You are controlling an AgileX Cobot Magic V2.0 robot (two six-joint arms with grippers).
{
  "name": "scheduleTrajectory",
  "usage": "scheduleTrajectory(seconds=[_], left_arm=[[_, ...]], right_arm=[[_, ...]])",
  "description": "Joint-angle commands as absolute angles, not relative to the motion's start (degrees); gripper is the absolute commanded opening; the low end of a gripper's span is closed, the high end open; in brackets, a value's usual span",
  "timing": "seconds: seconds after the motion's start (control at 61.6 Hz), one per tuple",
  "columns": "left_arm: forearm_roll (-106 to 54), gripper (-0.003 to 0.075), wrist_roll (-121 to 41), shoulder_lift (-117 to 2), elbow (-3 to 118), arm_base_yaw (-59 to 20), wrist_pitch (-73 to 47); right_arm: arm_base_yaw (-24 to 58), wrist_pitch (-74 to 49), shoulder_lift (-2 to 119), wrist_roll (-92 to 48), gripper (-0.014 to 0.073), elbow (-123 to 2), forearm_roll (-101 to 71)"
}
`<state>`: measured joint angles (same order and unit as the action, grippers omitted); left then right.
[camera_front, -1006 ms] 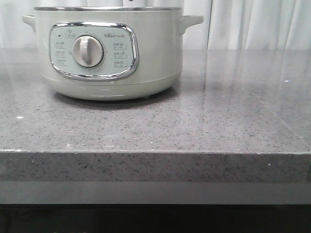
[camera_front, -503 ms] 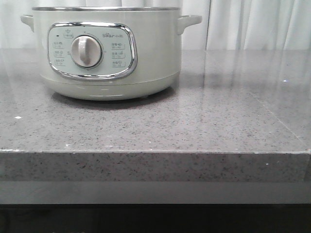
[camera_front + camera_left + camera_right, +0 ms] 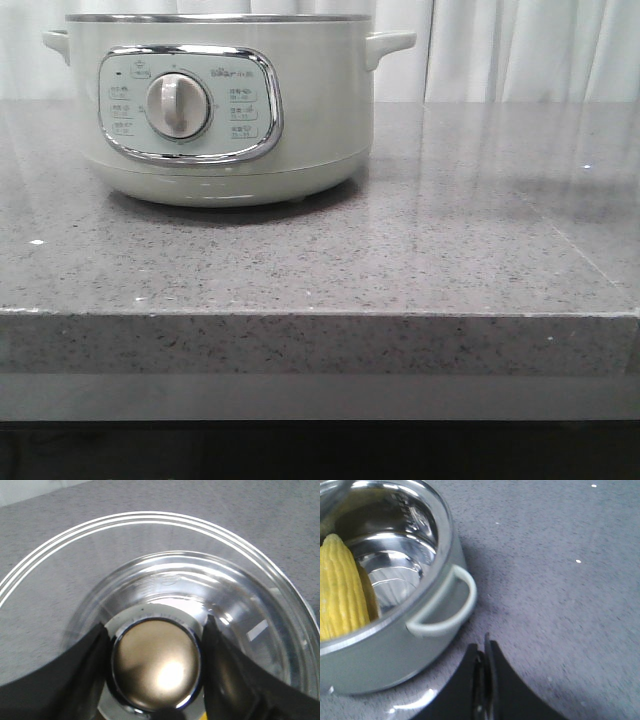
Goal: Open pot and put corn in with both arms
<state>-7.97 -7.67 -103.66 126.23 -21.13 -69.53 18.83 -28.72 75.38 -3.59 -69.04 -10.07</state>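
The pot stands at the back left of the grey counter in the front view, dial facing me; neither arm shows there. In the right wrist view the pot is open, and the yellow corn lies inside it against the steel wall. My right gripper is shut and empty, just off the pot's side handle and above the counter. My left gripper is shut on the bronze knob of the glass lid and holds the lid above the open pot.
The speckled grey counter stretches to the right of the pot and ends at a front edge. A white curtain hangs behind it.
The pot sits in the same place on the counter as one second ago. A small dark shape above its rim is gone.
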Motion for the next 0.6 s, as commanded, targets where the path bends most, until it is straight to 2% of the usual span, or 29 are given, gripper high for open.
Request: scheduleTrajectory(seconds=[0.0,0.26,0.584], left_arm=[[-8.8,0.0239,-6.6,-101.7,128.6,-23.0,-62.3],[-9.2,0.0239,-5.8,-105.0,128.6,-24.8,-59.6],[-10.0,0.0239,-5.8,-105.7,128.6,-24.8,-60.1]], right_arm=[[18.2,-20.5,68.0,-3.9,-0.0120,-63.5,-9.6],[18.2,-15.6,53.6,-3.9,-0.0120,-49.0,-9.6],[18.1,-16.0,48.7,-3.9,-0.0120,-47.3,-9.6]])
